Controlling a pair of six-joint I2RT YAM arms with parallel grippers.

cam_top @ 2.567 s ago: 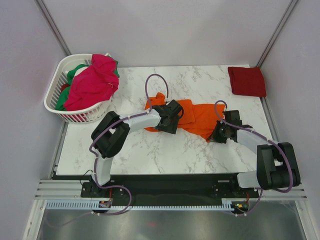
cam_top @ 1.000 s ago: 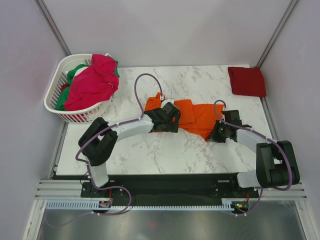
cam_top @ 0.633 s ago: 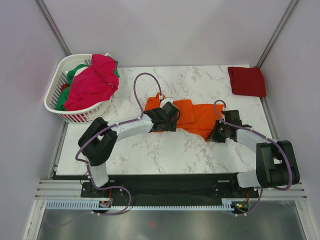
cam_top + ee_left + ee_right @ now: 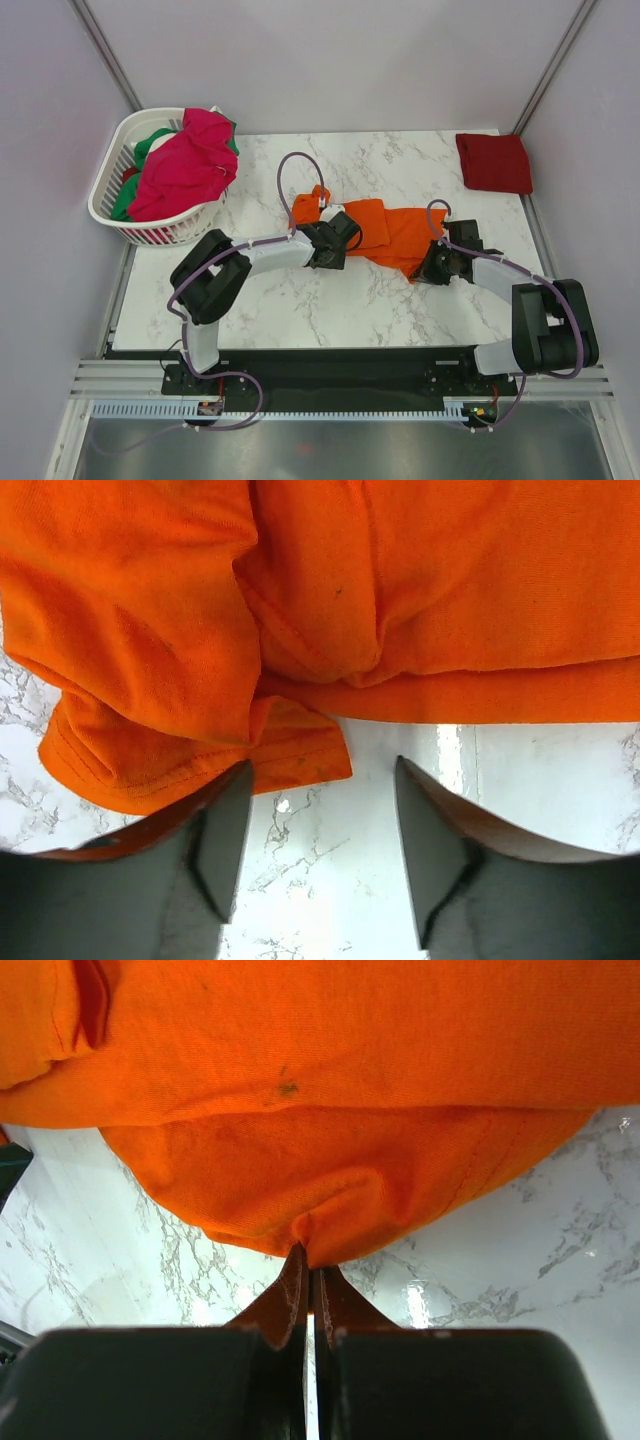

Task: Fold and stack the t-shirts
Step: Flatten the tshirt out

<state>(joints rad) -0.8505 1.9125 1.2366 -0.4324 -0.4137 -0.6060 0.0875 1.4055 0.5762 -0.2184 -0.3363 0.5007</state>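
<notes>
The orange shirt (image 4: 385, 232) lies rumpled and partly folded on the marble tabletop (image 4: 330, 300), stretched between the 2 claws. The left claw (image 4: 320, 810) stands wide apart just beside the bunched hem, gripping nothing. The right claw (image 4: 308, 1260) pinches a pucker of the shirt's opposite edge.

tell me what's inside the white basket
A pink shirt heaped on top, a green shirt showing beneath it. Anything deeper in the basket is covered.
</notes>
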